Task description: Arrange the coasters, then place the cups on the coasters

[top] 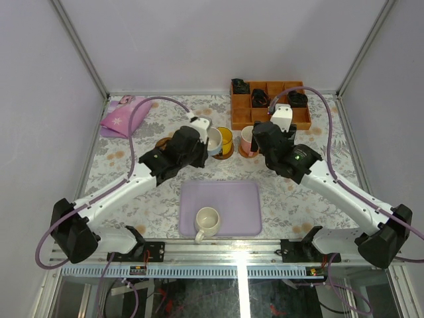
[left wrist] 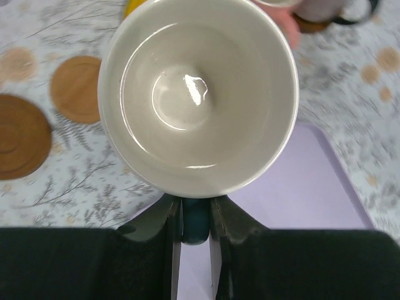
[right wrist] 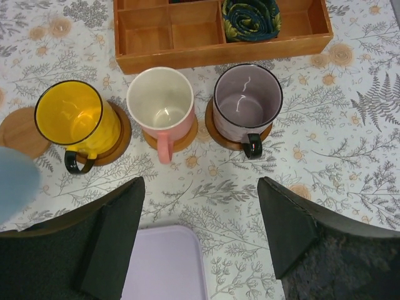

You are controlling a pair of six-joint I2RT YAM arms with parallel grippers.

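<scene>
My left gripper (left wrist: 195, 225) is clamped on the handle of the light blue cup (left wrist: 197, 94), just beyond the lavender tray (left wrist: 306, 187) and near two bare coasters (left wrist: 75, 89). My right gripper (right wrist: 200, 206) gapes wide over the tray's far edge. Beyond it, the yellow cup (right wrist: 75, 115), pink cup (right wrist: 160, 100) and purple cup (right wrist: 247, 103) each sit on a coaster.

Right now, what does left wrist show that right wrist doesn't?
Left wrist only: left gripper shut on the handle of the held cup, pale inside up; a dark bare coaster. Right wrist only: wooden box, open right gripper, and the yellow cup, pink cup and greyish-purple cup seen whole on coasters. Both: lavender tray.
</scene>
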